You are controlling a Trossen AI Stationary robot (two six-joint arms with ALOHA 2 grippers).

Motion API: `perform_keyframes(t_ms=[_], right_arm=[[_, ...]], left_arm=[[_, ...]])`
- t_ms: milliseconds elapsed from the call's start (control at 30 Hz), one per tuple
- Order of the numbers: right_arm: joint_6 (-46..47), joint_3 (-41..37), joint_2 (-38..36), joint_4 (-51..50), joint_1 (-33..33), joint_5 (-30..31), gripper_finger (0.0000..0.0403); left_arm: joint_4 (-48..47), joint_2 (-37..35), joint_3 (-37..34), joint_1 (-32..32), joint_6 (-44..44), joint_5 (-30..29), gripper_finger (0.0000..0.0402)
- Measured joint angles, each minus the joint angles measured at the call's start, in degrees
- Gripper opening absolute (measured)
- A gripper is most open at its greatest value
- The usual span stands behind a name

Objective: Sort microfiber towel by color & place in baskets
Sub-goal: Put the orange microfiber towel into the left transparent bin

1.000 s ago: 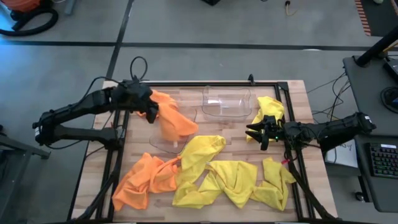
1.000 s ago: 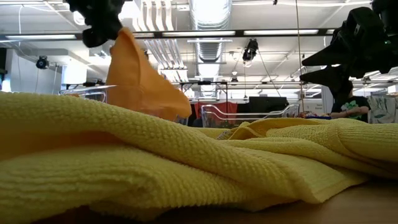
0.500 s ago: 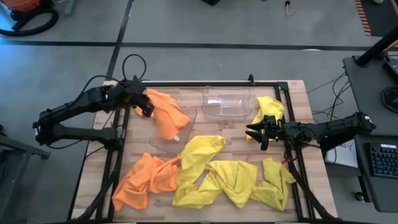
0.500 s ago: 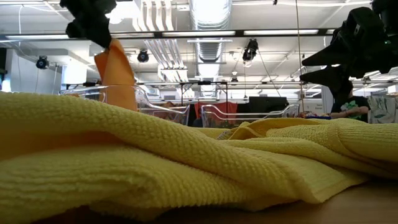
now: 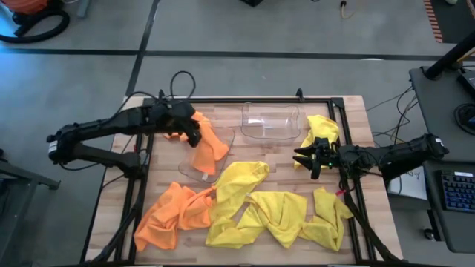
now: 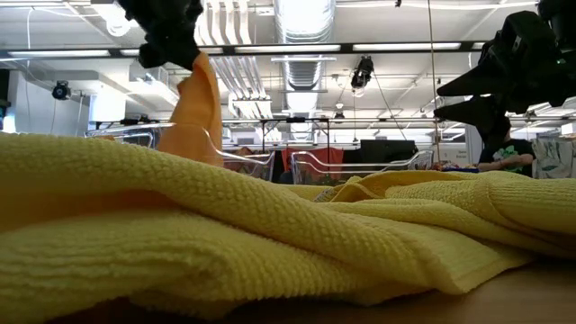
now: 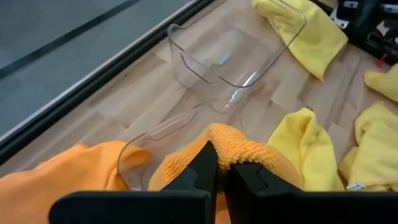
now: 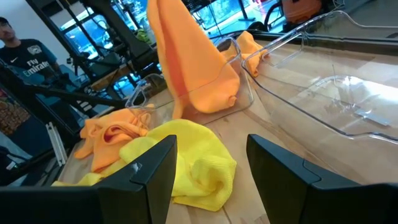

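Wooden table (image 5: 349,111) strewn with towels. Left gripper (image 5: 188,132) pinches an orange towel (image 5: 208,145) over the ten-o'clock tub (image 5: 225,139). Right gripper (image 5: 303,158) waits at three o'clock, fingers partly open.

The left arm reaches in from the side, long and bent at the elbow. Its left pincer (image 5: 185,127) is squeezed tight, with both fingers (image 7: 205,168) pressed together on a bit of orange towel (image 5: 210,143) that hangs down below it. The right arm stretches in low from the other side. Its right pincer (image 5: 304,156) is partly open and holds nothing.
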Motion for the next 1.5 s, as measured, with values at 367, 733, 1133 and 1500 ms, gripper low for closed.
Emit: perform_keyframes(t_ms=[367, 733, 1133, 1500], right_arm=[[0.02, 0.0, -0.01, -0.02, 0.0, -0.02, 0.0189], [0.02, 0.0, 0.0, -0.02, 0.0, -0.02, 0.0189], [0.02, 0.0, 0.0, -0.02, 0.0, -0.02, 0.0189], [0.04, 0.0, 0.0, -0.02, 0.01, -0.02, 0.0189]], left_arm=[[3.05, 6.35, 0.04, -0.1, 0.38, 0.74, 0.0], [0.93, 11.55, 0.09, -0.3, 6.62, 4.04, 0.0], [-9.63, 20.99, 0.09, -4.04, 13.76, 2.56, 0.0], [-11.86, 25.32, 0.09, -5.6, 14.01, 2.58, 0.0]])
